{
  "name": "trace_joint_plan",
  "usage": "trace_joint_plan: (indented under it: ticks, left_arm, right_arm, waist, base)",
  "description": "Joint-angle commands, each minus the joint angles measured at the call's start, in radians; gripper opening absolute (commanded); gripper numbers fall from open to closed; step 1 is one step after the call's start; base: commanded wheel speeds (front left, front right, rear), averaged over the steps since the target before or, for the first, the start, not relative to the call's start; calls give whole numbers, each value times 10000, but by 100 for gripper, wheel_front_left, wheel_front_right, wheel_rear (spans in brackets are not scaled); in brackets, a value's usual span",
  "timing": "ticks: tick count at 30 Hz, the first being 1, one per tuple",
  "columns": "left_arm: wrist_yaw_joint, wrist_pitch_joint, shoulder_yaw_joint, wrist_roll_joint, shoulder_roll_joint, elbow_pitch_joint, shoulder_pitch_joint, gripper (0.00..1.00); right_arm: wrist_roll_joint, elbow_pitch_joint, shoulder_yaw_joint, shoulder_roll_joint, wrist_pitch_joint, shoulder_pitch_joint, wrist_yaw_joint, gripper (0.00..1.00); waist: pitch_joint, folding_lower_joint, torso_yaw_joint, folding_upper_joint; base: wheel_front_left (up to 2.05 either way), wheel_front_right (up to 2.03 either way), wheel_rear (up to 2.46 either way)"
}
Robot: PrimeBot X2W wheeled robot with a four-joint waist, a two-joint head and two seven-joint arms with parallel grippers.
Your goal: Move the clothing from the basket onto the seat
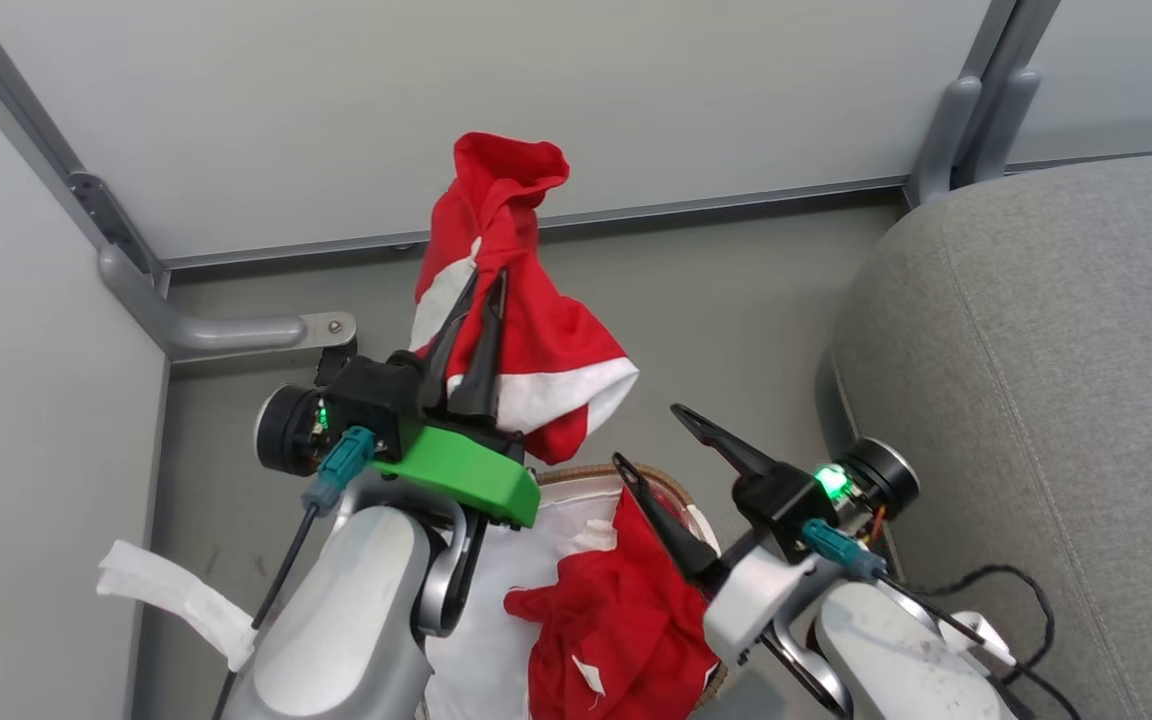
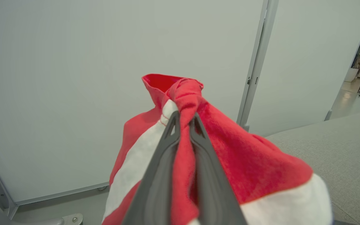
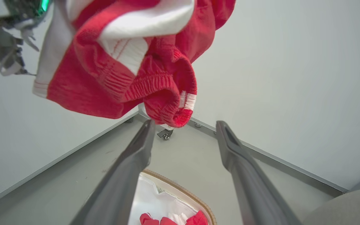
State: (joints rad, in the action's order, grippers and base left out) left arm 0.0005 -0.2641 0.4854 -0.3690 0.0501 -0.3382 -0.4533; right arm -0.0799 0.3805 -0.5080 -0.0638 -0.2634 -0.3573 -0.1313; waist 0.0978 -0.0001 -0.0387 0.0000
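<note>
Pale grey partition walls point(image 1: 536, 100) meet in a corner above a bare grey floor point(image 1: 736, 300), with the large grey upholstered seat point(image 1: 1036, 400) off to the robot's right. The left gripper point(image 1: 490, 273) is clamped on a bunched fold of a red-and-white garment point(image 1: 536, 340) and holds it high above the wicker-rimmed basket point(image 1: 591, 470), the elastic hem hanging free and well clear of the rim. The right gripper point(image 1: 648, 435) hovers over the basket with its fingers spread wide and nothing between them. A second red garment point(image 1: 616, 610) lies crumpled on the white cloth liner point(image 1: 496, 620) inside. The step in hand looks like the carry: one piece is lifted out but not yet over the cushion. The next move would call for closing the right gripper on the dangling fabric near the basket, then letting go with the left.
</note>
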Motion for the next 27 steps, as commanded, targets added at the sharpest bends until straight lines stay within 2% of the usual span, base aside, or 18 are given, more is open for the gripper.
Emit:
trace_joint_plan:
  ticks: [1,7,19,27]
  left_arm:
    - [52,-7,78,-80,14,48,-231,0]
    - [85,-7,559,-338,16,96,-381,0]
    - [153,-7,1527,-735,14,316,-717,0]
    - [261,-6,2109,-1075,15,421,-965,0]
  right_arm:
    - [-41,151,-159,-40,-21,-242,9,100]
    - [-64,918,-731,-6,-21,-1103,9,100]
    - [108,1982,-983,76,-21,-2278,10,100]
    - [-203,2331,-1826,99,-21,-2911,10,100]
  waist:
    - [61,1,107,0]
    - [209,1,428,0]
    - [470,1,1153,0]
    - [646,1,1553,0]
  base:
    - [0,0,0]
    - [0,0,0]
    - [0,0,0]
    - [0,0,0]
